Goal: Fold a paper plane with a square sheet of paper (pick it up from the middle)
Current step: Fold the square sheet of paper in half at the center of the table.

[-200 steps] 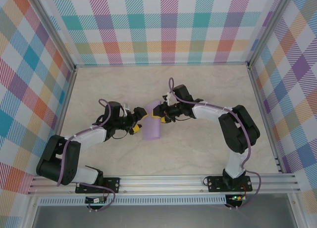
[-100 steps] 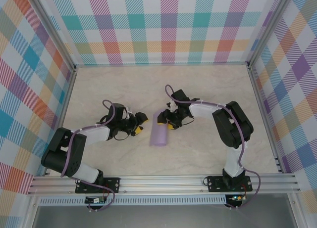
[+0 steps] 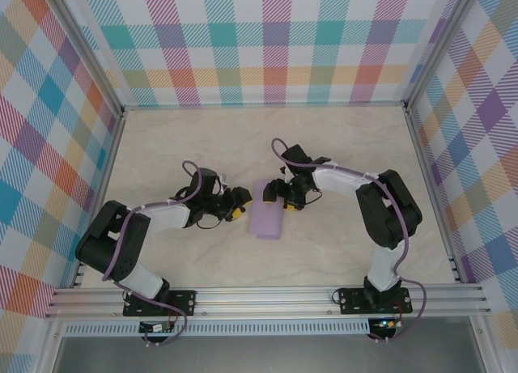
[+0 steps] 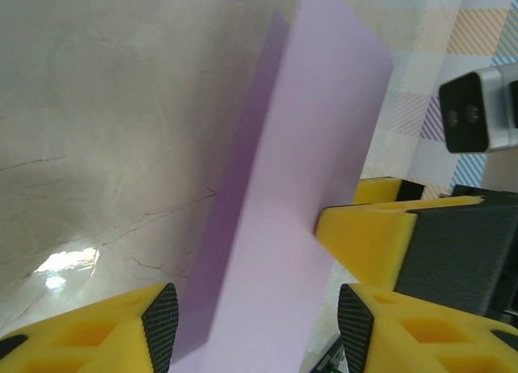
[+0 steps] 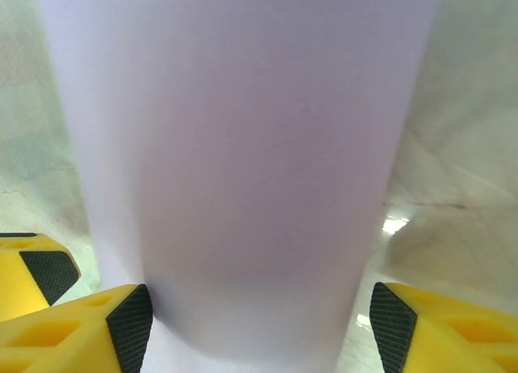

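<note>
Left pincer, right pincer flank folded lavender paper (smooth, rectangular).

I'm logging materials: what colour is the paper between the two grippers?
The sheet of paper is plain lavender-purple; the left wrist view shows it best.

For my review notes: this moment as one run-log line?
phase: mid-fold | sheet of paper: folded over, on table | left gripper: open, at paper's left edge | right gripper: open, at paper's right edge
</note>
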